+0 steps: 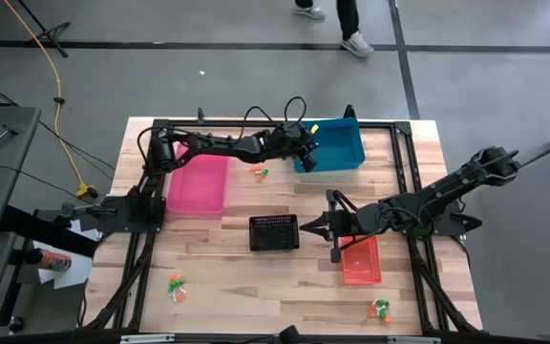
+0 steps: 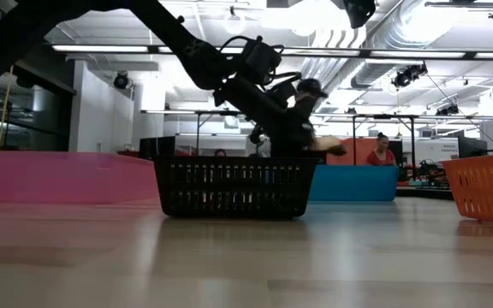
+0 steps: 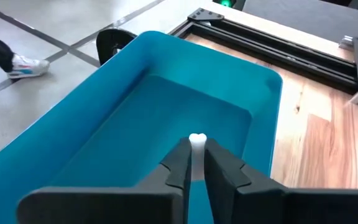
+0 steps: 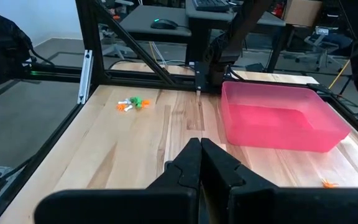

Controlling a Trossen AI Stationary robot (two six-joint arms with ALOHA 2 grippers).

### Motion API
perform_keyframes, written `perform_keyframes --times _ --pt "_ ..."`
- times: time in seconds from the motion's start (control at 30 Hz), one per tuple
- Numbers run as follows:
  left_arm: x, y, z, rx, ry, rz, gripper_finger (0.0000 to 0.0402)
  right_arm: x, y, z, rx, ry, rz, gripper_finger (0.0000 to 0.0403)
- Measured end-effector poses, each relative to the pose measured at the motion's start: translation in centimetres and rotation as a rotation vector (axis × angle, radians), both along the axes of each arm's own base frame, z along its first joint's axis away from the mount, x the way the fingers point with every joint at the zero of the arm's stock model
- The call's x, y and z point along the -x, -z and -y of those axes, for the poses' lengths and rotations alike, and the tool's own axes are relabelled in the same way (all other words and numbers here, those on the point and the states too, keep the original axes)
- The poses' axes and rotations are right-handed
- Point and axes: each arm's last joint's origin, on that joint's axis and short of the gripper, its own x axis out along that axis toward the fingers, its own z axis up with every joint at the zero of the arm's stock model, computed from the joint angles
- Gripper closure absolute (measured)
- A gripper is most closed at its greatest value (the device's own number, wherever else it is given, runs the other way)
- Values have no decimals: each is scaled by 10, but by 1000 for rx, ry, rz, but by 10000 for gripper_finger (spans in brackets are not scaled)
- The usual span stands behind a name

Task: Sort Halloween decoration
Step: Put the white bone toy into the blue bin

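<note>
High view: the left gripper (image 1: 306, 145) is stretched across the light wooden worktop (image 1: 218, 277) and held over the near-left corner of the blue plastic bin (image 1: 337, 143). In the left wrist view, a tiny white trinket (image 3: 196, 142) is pinched between the nearly closed fingers (image 3: 178, 163), above the bin's interior. The right gripper (image 1: 315, 227) is fully closed on nothing and is poised just beside the black mesh basket (image 1: 274, 232), between it and the orange-red slotted bin (image 1: 362, 260). A pink plastic bin (image 1: 199, 183) is set at the left of the worktop. Small clusters of orange, green and white Halloween trinkets are scattered well apart: one (image 1: 260, 172) between the pink and blue bins, one (image 1: 176, 287) near the front left, and one (image 1: 381, 309) near the front right. In the right wrist view, the front-left cluster (image 4: 132, 104) is seen lying on the wood beside the dark frame rail (image 4: 92, 68).
</note>
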Motion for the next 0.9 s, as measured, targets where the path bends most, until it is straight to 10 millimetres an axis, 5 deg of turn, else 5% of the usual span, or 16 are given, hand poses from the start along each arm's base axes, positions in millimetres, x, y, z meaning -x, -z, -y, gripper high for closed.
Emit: perform_keyframes --times 0.57,0.77,0.9 --pt "5 -7 4 -67 2 -80 256 0 1 0 5 0 -11 402" --pt "39 -51 12 -55 30 -275 239 1 1 -1 11 -6 -12 402" --pt "75 -89 35 -15 61 -393 245 1 1 -1 9 -6 -8 402"
